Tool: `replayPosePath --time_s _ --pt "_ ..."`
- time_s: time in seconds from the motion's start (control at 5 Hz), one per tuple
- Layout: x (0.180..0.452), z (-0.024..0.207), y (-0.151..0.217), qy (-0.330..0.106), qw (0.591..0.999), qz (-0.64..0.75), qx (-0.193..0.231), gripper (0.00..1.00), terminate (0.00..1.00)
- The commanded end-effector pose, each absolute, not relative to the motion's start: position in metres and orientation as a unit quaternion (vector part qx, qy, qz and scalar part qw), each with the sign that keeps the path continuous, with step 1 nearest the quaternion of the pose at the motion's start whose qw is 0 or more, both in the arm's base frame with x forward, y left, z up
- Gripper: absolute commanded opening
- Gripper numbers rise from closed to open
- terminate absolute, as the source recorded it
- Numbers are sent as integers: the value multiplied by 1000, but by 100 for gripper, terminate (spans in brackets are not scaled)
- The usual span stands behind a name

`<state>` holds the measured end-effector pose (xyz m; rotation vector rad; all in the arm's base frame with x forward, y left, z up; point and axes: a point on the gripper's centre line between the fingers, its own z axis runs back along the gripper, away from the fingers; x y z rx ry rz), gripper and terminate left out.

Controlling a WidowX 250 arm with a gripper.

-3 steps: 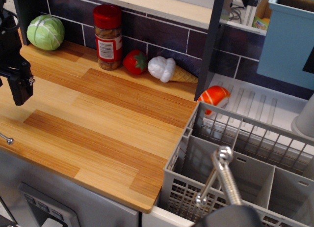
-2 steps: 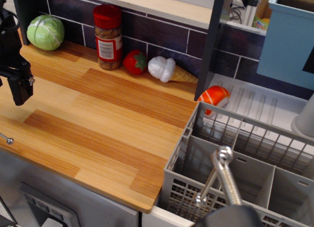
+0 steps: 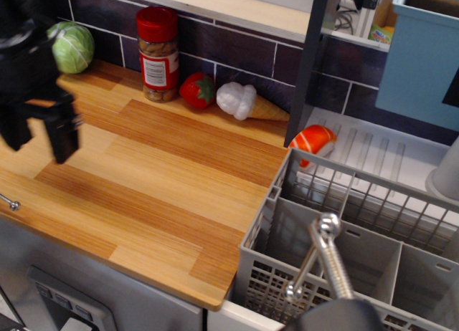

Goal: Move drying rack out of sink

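**Grey rack sits in the basin, claw hangs wide at the far left**

Nearest the camera, at about 5 o'clock, a dark rounded shape fills the bottom edge, and a shiny metal faucet [image 3: 326, 263] rises from it, its rounded tip over the drying rack [image 3: 351, 241]. The rack — light grey, with slatted sides, a grid floor and inner dividers — fills the lower right corner. Only a sliver of the sink [image 3: 233, 318], a white rim, shows just below the rack's near left corner; the rack stands inside it.

Left of the rack spreads the wooden countertop [image 3: 158, 180], running from 6 o'clock out to 10 o'clock. At 9 o'clock the gripper [image 3: 39, 134] hangs above the wood, black and blurred, its two fingers pointing down with a clear gap between them — spread wide and holding nothing. It is well apart from the rack.

Beyond the rack, at about 3 o'clock, a white ribbed drainboard [image 3: 380, 148] lies with an orange and white piece of toy sushi [image 3: 313, 140] at its left edge, just beside the rack's far rim.

Along the tiled back wall, from 10 o'clock toward 1 o'clock, stand a green cabbage [image 3: 72, 47], a red-lidded jar [image 3: 158, 54], a strawberry [image 3: 197, 90] and an ice cream cone [image 3: 249, 102] lying on its side. At 2 o'clock sits a blue bin [image 3: 419, 55].
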<state>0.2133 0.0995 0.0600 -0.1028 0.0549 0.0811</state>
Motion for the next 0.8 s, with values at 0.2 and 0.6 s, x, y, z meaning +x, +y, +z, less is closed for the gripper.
replayPosePath --time_s 0.2,0.6 --pt "224 100 -29 -19 995 39 -95 100 0" --pt "237 82 -105 -23 993 50 -101 100 0"
